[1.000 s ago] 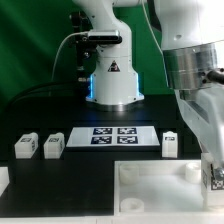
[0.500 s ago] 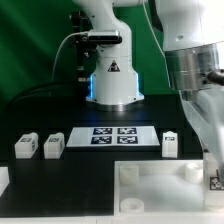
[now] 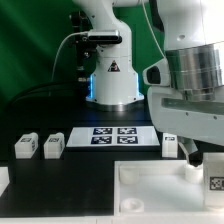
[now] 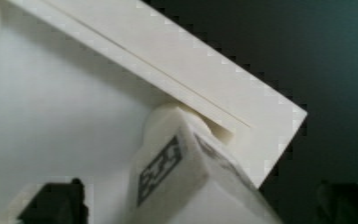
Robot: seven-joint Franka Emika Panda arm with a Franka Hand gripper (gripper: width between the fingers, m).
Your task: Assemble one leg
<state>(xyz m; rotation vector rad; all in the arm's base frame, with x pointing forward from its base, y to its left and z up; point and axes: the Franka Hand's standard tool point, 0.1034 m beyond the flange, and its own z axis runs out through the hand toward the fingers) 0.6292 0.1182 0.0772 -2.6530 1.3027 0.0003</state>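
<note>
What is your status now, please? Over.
End effector open, astride the leg. Leg stands at panel corner, tag visible. Nothing blocking.

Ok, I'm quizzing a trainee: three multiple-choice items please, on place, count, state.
1. The small white chunky plastic leg nearest the gripper is: A at a corner of the large white square panel; B on the thin white marker board; C midair.
2. Legs on the exterior view's left of that board: A one; B two; C four.
3. The gripper is: A open; B shut on the leg; C unseen.
Key: A, both views show it there; B, two legs stand there; A, its fingers stand clear of the leg.
</note>
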